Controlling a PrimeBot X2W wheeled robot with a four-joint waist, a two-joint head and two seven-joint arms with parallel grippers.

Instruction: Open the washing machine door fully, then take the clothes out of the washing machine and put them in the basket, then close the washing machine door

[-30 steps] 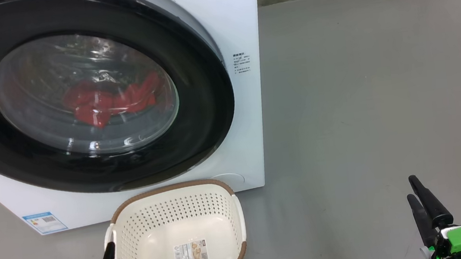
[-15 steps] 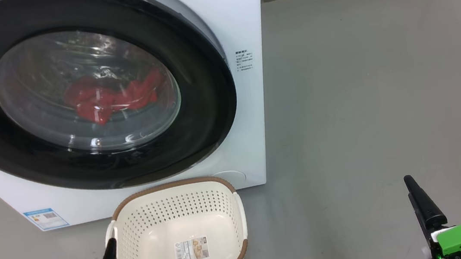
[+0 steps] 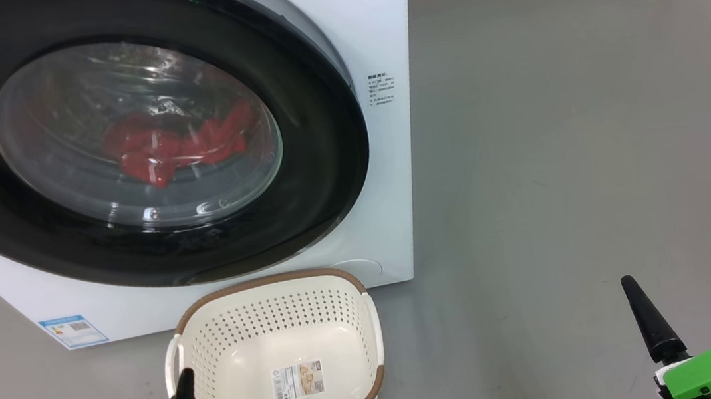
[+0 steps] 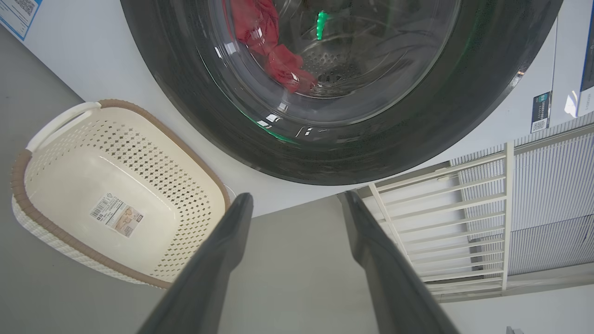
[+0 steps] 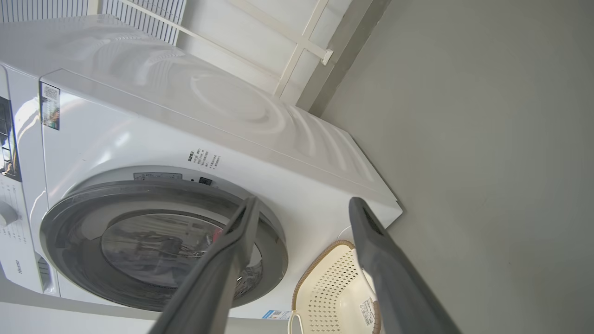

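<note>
While the washing machine door (image 3: 327, 182) stands slightly ajar at the front of the washing machine (image 3: 375, 16), its glass bowl faces the robot, and the clothes (image 3: 175, 146), a red heap, rest low in the drum (image 4: 334, 65) behind it. The basket (image 3: 271, 281) stands on the grey floor (image 3: 556, 136), mouth up, just before the machine's lower right front, white handles to left and right; which axis is longer cannot be told. Left gripper (image 4: 296, 197): fingers spread wide, holding nothing, beside the basket's near-left rim. Right gripper (image 5: 304, 202): fingers likewise spread, empty, well apart to the right, pointing toward the machine.
</note>
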